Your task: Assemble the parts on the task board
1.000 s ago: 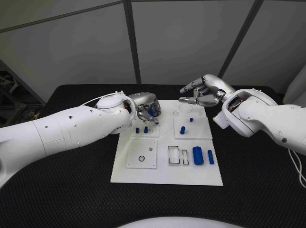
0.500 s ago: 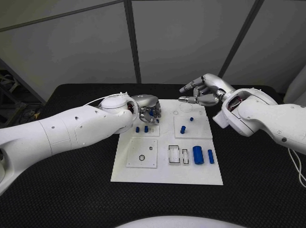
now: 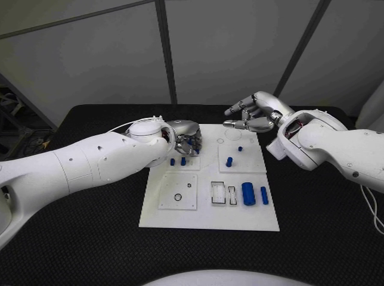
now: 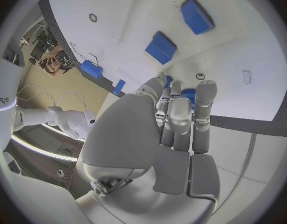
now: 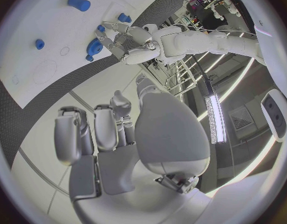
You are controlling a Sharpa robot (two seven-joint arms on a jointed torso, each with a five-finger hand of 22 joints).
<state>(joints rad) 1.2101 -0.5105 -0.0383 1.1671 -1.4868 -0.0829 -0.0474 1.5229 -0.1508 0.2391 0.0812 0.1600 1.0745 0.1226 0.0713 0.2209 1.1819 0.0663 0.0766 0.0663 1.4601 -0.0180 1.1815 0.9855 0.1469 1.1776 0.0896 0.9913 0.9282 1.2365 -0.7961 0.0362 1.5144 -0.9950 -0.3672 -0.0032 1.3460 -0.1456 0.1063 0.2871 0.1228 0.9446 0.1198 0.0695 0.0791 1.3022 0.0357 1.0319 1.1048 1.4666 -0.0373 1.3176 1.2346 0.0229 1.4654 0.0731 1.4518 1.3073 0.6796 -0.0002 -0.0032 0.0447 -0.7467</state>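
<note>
The white task board [image 3: 211, 218] lies in the middle of the table. My left hand [image 3: 188, 139] hovers low over its far left corner, fingertips pointing down and pinching a small blue part [image 4: 189, 93]. Just in front of that hand stand two short blue pegs [image 3: 177, 161]. Two more blue pegs [image 3: 230, 162] are in the far right panel. A thick blue cylinder [image 3: 248, 195] and a slim one [image 3: 264, 196] lie at the right edge. My right hand [image 3: 254, 117] hangs above the board's far edge, fingers loosely bent and apart, holding nothing.
A near left panel [image 3: 177, 193] carries small rings, and rectangular slots [image 3: 219, 194] sit beside the thick cylinder. Black table [image 3: 89, 238] surrounds the board. In the right wrist view the board [image 5: 31, 69] and my left hand [image 5: 128, 42] lie beyond the fingers.
My left hand has shifted slightly right and lower over the board's far left corner, its fingers now covering the blue part more. The right arm has stayed still.
</note>
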